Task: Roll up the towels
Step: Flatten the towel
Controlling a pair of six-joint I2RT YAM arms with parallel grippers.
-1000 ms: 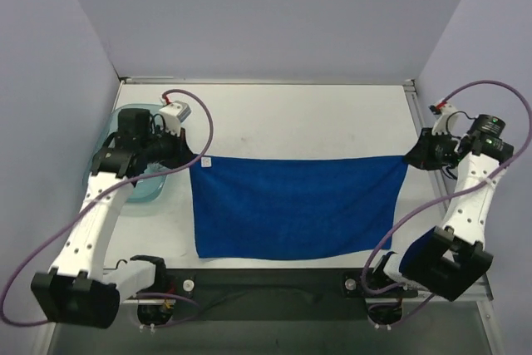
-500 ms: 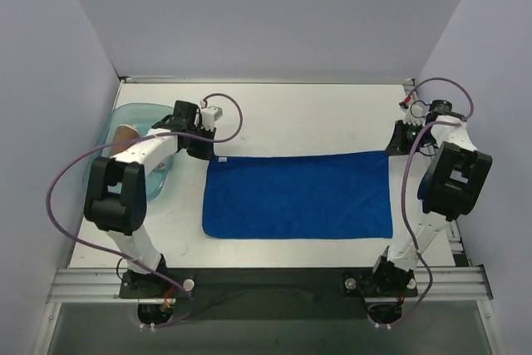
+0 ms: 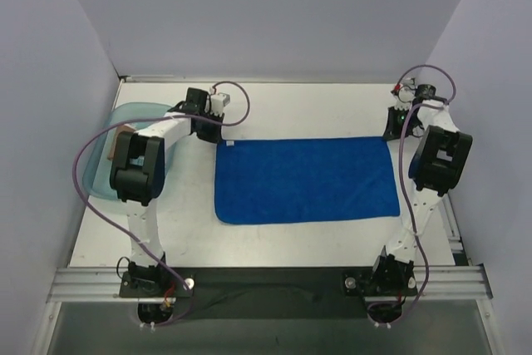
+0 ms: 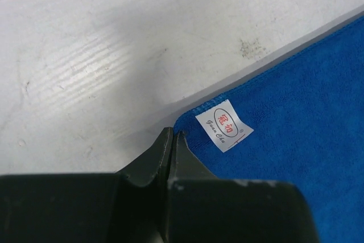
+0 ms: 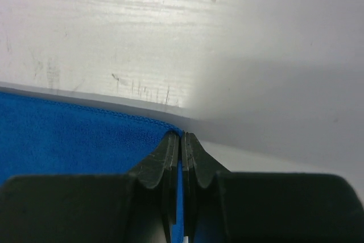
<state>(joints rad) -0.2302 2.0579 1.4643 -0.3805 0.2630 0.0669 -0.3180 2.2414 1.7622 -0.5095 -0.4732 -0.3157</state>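
Note:
A royal-blue towel (image 3: 307,180) lies spread flat across the middle of the table. Its small white tag (image 4: 223,124) sits at the far left corner. My left gripper (image 3: 218,139) is down at that corner, and in the left wrist view the left gripper (image 4: 172,135) is shut with the towel's (image 4: 296,112) corner at its tips. My right gripper (image 3: 389,134) is at the far right corner. In the right wrist view the right gripper (image 5: 181,136) is shut, with a strip of the blue towel (image 5: 74,129) between the jaws.
A translucent teal bin (image 3: 100,174) stands at the table's left edge, partly behind my left arm, with something tan (image 3: 116,140) inside. Both arms reach far over the table along the towel's short sides. The back wall is just beyond the grippers.
Both grippers have moved away from the bases toward the back of the table, dragging the towel's far edge with them. The towel has slid back and a little to the right.

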